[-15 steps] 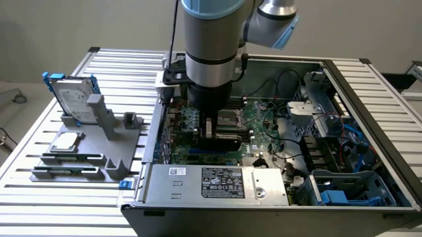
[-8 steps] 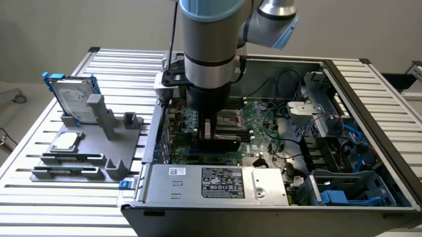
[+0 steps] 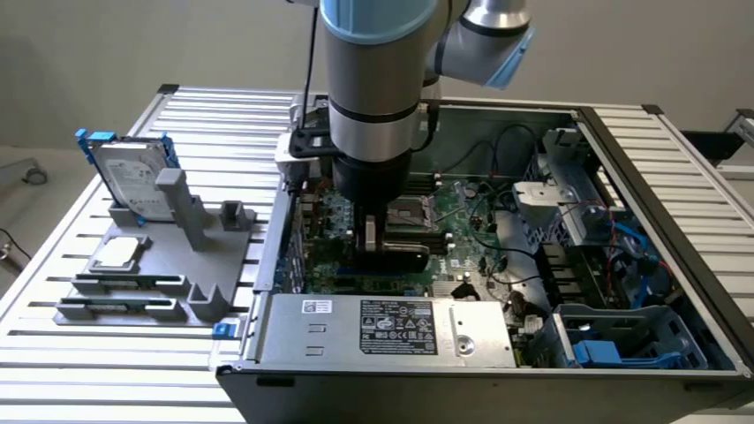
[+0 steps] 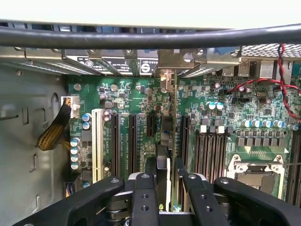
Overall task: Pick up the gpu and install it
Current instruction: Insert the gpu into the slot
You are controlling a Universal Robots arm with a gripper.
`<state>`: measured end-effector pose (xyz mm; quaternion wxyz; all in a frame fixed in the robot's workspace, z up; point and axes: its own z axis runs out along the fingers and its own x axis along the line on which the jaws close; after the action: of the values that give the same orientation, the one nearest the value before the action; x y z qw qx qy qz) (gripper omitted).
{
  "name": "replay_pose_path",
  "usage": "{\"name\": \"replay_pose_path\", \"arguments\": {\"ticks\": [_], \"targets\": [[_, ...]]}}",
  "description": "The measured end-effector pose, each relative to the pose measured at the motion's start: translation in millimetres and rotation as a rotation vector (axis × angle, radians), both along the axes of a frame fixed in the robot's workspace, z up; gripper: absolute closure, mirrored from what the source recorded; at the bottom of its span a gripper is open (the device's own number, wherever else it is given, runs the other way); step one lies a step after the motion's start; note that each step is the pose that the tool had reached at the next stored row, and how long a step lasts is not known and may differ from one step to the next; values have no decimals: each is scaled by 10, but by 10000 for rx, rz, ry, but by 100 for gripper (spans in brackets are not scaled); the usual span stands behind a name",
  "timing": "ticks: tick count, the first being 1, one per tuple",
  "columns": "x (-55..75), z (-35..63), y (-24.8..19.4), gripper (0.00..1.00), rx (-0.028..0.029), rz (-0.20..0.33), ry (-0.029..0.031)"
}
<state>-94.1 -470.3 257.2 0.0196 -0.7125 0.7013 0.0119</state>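
Robotics lab bench, slatted aluminium table [image 3: 118, 371], opened computer case [image 3: 471, 399], grey parts fixture [image 3: 189, 212]

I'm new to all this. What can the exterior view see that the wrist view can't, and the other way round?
Exterior view: the robot arm, and beside the computer case a grey stand holding a hard drive with blue rails and a small silver chip, plus the power supply box.
Wrist view: a close look at the row of expansion slots, one of them white, and a red cable.
Both: the gpu gripped in the jaws, over the green motherboard.
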Motion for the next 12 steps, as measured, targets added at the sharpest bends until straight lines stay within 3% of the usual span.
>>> {"name": "replay_pose_path", "arguments": {"ticks": [12], "targets": [[0, -18, -1, 74, 9, 0, 1]]}}
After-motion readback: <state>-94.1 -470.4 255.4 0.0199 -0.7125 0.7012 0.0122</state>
